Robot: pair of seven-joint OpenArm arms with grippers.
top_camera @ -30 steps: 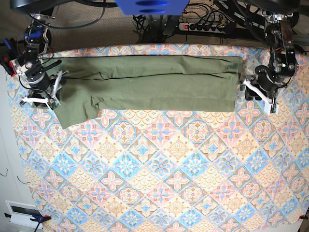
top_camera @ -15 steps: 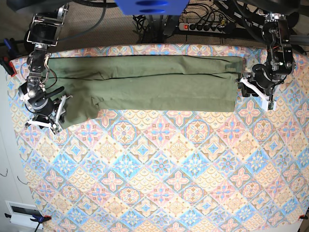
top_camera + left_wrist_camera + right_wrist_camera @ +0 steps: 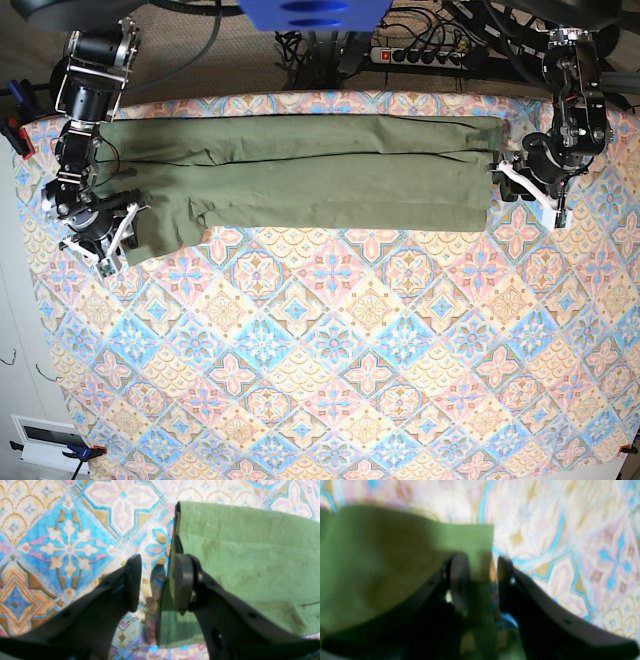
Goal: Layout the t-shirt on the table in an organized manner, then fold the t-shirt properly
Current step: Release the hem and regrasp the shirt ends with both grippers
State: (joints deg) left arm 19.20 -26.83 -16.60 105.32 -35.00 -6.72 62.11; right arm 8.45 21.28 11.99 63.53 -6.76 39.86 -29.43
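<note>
Seemingly folded t-shirt (image 3: 300, 170) (grippers parted)

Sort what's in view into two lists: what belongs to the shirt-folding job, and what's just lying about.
Job:
t-shirt, folded into a long band
table under it
left claw, open at the shirt's edge
right claw, open at the shirt's other end

Lying about:
power strip and cables behind the table
clamp at the table's near corner

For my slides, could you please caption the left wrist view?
Left gripper open, astride the edge of the t-shirt on the table.
</note>
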